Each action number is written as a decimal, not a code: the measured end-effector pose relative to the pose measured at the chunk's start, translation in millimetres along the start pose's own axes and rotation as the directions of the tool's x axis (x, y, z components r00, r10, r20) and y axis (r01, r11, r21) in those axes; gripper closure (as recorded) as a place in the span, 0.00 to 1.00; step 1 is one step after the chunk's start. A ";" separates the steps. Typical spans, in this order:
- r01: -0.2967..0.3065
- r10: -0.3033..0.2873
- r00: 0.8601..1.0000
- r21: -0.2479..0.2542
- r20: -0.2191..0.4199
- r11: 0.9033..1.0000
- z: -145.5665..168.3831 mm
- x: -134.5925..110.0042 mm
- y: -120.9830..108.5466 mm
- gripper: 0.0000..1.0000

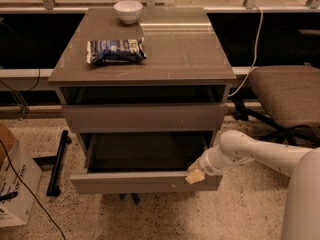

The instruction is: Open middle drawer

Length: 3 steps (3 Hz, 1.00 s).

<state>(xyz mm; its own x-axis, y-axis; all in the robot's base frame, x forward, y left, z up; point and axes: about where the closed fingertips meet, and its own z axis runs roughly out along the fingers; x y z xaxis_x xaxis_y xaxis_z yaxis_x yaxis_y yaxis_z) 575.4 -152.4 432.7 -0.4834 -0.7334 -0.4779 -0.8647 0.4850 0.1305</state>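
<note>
Middle drawer [145, 182] stands pulled out, end effector [196, 176] touching its front's top edge; how wide, cannot tell.

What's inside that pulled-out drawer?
The middle drawer shows only a dark, bare floor, with nothing visible inside. Its rear part is hidden beneath the upper drawer. The gripper sits at its front right corner.

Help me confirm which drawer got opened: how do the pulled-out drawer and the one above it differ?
The middle drawer is pulled out, its dark inside showing; the drawer above is also partly open. The gripper sits at the middle drawer's right front edge; nothing touches the drawer above. Both have plain grey-brown handleless fronts.
</note>
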 end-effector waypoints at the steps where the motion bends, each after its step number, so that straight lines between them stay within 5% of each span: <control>1: 0.000 0.000 1.000 0.000 0.000 1.000 -0.4 -0.2 0.1 0.11; 2: 0.000 0.000 1.000 0.000 0.000 1.000 -1.5 -0.8 0.2 0.00; 3: 0.015 -0.015 1.000 0.002 -0.004 1.000 2.4 -2.8 3.9 0.00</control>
<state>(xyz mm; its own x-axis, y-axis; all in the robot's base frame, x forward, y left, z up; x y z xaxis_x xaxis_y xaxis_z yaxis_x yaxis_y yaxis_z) 573.7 -147.3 432.4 -0.4712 -0.7424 -0.4763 -0.8715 0.4749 0.1220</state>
